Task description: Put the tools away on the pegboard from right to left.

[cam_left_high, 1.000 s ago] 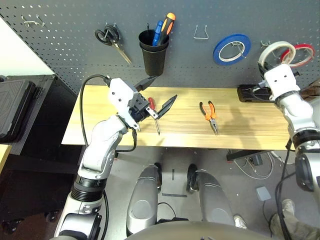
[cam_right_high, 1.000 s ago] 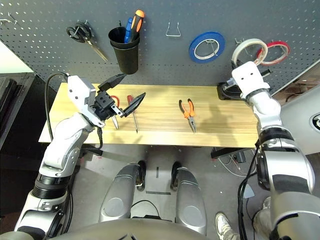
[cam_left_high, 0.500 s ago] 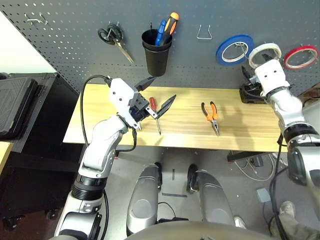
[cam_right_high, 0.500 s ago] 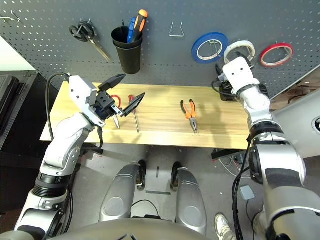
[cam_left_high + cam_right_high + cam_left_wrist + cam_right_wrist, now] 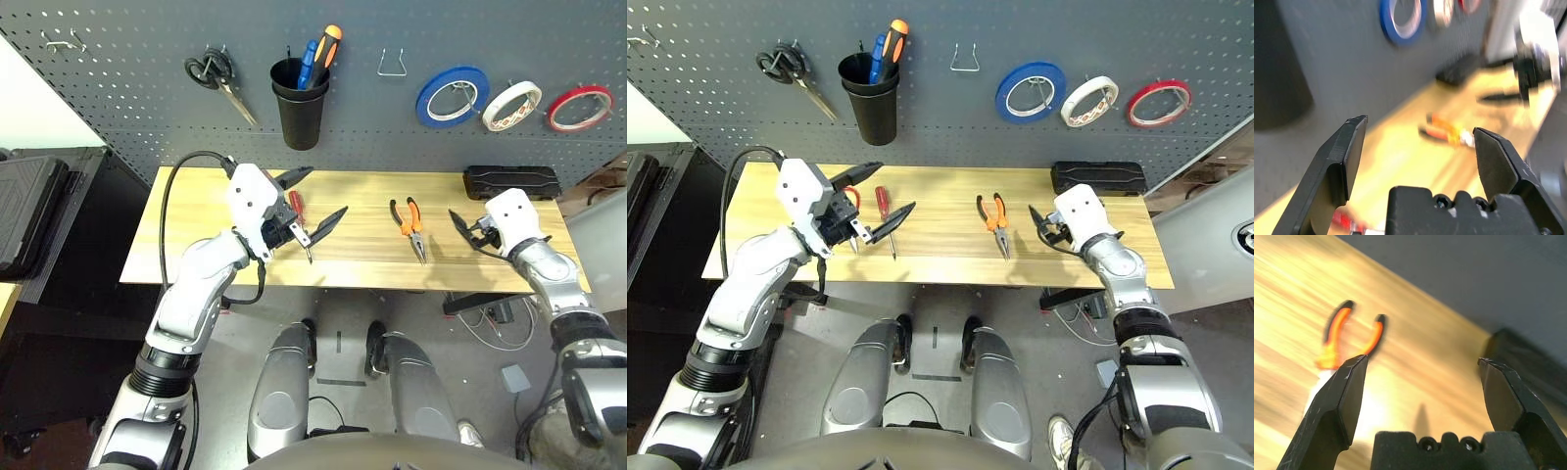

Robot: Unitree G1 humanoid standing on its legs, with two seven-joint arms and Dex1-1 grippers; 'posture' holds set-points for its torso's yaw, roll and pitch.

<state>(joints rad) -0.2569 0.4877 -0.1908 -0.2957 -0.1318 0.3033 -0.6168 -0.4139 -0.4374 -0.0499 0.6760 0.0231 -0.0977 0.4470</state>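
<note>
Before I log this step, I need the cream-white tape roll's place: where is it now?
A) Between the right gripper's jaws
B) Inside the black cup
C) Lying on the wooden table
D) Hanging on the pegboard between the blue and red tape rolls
D: the cream-white tape roll hangs on the pegboard, with the blue tape roll on one side and the red one on the other.

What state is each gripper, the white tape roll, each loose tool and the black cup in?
Left gripper: open, empty
Right gripper: open, empty
Cream-white tape roll: hung up
Orange-and-black-handled pliers: lying, handles spread
Slim red-handled screwdriver: lying
Red-handled scissors: lying, partly hidden
Black plastic cup: upright, holding tools
</note>
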